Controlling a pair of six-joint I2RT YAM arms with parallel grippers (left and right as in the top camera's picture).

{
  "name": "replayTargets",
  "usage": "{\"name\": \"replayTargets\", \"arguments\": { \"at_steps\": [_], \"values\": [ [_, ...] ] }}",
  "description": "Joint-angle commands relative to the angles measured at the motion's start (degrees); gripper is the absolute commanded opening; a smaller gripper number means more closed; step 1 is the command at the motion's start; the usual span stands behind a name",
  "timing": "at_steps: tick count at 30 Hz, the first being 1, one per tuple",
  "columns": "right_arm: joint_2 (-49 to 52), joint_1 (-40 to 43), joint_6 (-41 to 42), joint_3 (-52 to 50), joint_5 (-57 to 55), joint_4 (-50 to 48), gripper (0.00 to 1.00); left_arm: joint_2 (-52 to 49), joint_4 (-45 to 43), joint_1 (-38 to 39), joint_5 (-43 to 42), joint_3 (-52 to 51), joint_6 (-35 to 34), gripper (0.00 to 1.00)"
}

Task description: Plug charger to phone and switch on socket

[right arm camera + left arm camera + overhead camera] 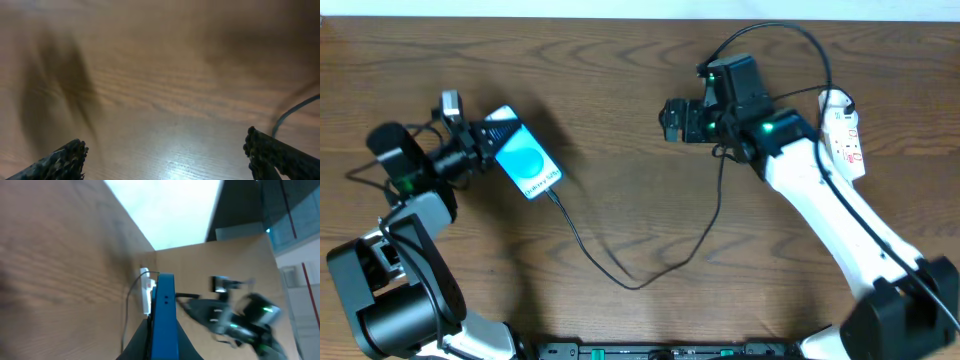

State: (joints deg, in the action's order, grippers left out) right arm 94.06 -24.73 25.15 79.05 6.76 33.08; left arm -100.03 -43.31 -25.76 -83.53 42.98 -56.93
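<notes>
The left gripper [480, 148] was clamped on one end of the phone [525, 160], jaws narrow on the handset's body. The phone sat at the left side of the table [620, 60], turned diagonally with its blue screen facing up; in the left wrist view it appeared edge-on [165, 315] between the fingers. The charger [638, 287] met the phone at its lower right corner, ran down across the wood in a loose curve and rose toward the right arm. Whether the plug tip was fully seated could not be determined. The right gripper [672, 118] stood near the table's centre, well apart from the phone, with jaws spread wide and nothing between them [165, 157]. The socket [847, 140] lay at the far right edge, partly covered by the right arm.
</notes>
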Motion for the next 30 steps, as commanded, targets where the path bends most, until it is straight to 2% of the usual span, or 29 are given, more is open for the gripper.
{"name": "replayTargets", "arguments": {
  "at_steps": [1, 6, 13, 16, 19, 24, 30],
  "values": [
    [-2.2, -0.5, -0.3, 0.5, -4.9, 0.2, 0.99, -0.1, 0.0, 0.2, 2.0, -3.3, 5.1, 0.07],
    [-2.6, -0.5, -0.1, 0.4, -5.9, 1.5, 0.99, -0.1, 4.0, 0.2, 8.1, -9.5, 9.5, 0.07],
    [-2.6, -0.5, 0.5, 0.4, -8.6, 3.5, 0.99, -0.1, 24.0, 0.2, 23.1, -12.4, 21.9, 0.07],
    [-2.6, -0.5, 0.5, 0.4, -8.6, 3.5, 0.99, -0.1, 27.9, 0.2, 25.1, -12.4, 25.0, 0.07],
    [-2.6, -0.5, 0.5, 0.4, -8.6, 3.5, 0.99, -0.1, 29.8, 0.2, 26.5, -12.4, 26.5, 0.07],
    [-2.6, -0.5, 0.5, 0.4, -8.6, 3.7, 0.99, -0.1, 34.6, 0.2, 33.6, -12.4, 26.5, 0.07],
    [-2.6, -0.5, 0.5, 0.4, -8.6, 3.8, 0.99, -0.1, 36.9, 0.2, 35.2, -12.4, 26.5, 0.07]
  ]
}}
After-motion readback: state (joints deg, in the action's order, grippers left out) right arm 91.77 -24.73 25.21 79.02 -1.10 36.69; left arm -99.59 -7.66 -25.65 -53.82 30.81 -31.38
